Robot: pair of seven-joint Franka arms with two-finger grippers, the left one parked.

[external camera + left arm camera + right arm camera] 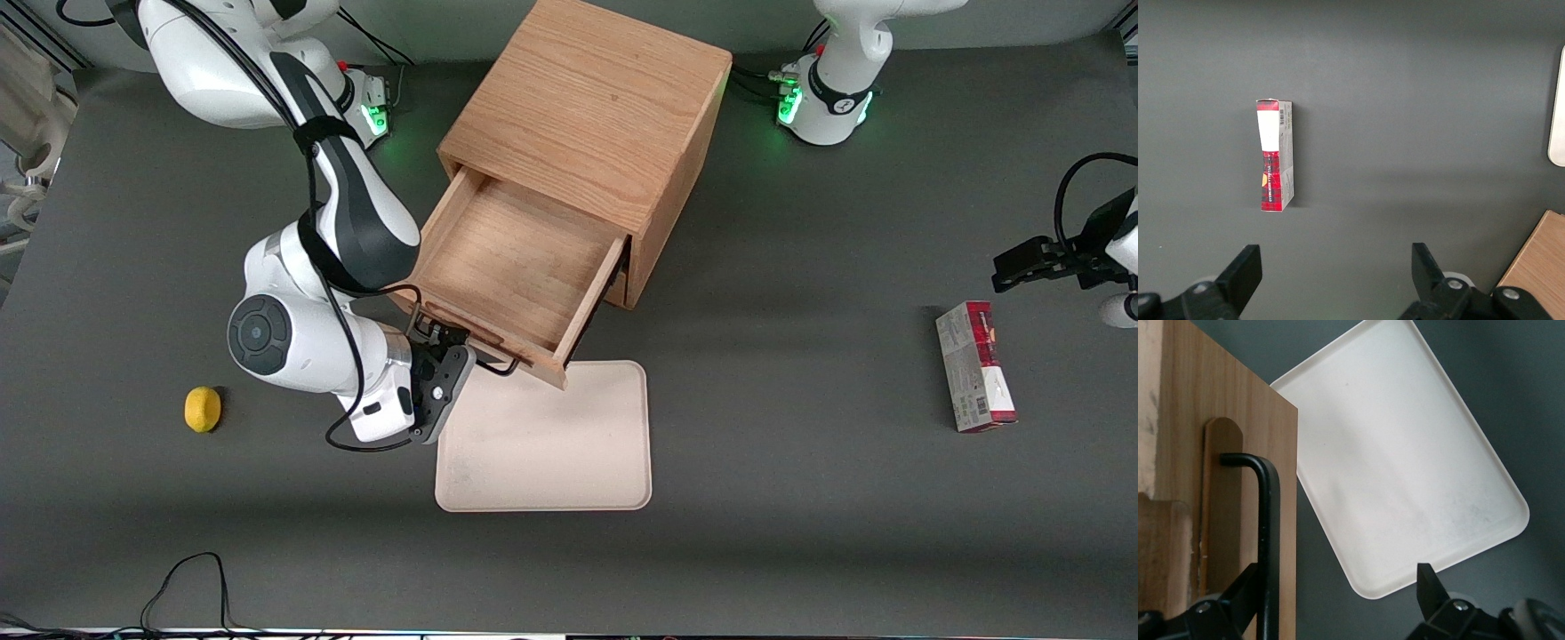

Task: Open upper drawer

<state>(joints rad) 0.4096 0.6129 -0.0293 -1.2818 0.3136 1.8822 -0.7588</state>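
My gripper (442, 348) at upper drawer (520, 267) front, fingers spread, one each side of black handle (1268, 520), not clamped. Handle ends partly hidden by my wrist in front view. Drawer pulled well out of cabinet (591, 124), inside bare; front edge overhangs tray (547, 440) corner. Lower drawer mostly hidden beneath. One tray, bare. One lemon (203, 409) toward my end of table. One carton (975, 366) toward parked arm's end, well apart. Open table nearer camera.
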